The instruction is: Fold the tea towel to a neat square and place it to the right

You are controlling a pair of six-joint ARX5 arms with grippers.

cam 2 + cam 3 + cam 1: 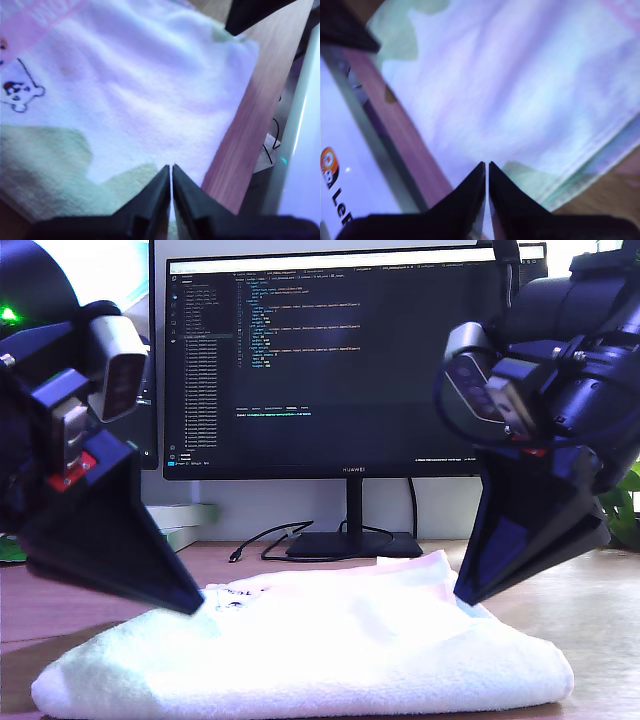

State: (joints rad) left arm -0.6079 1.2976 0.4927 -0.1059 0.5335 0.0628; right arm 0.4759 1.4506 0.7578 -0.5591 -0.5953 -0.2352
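Tea towel (330, 650) folded on the tabletop (600, 600), my first gripper (171, 172) fingers together over one edge, my second gripper (486, 170) fingers together over another, bare wood beyond both.

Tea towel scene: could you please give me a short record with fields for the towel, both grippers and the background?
towel: tea towel, folded into a thick pad, lying on the table
print: small dark mark facing up
first gripper: my first gripper, jaws together, tips at the towel
second gripper: my second gripper, jaws together, tips at the towel
cloth pinched: no
background: monitor showing code
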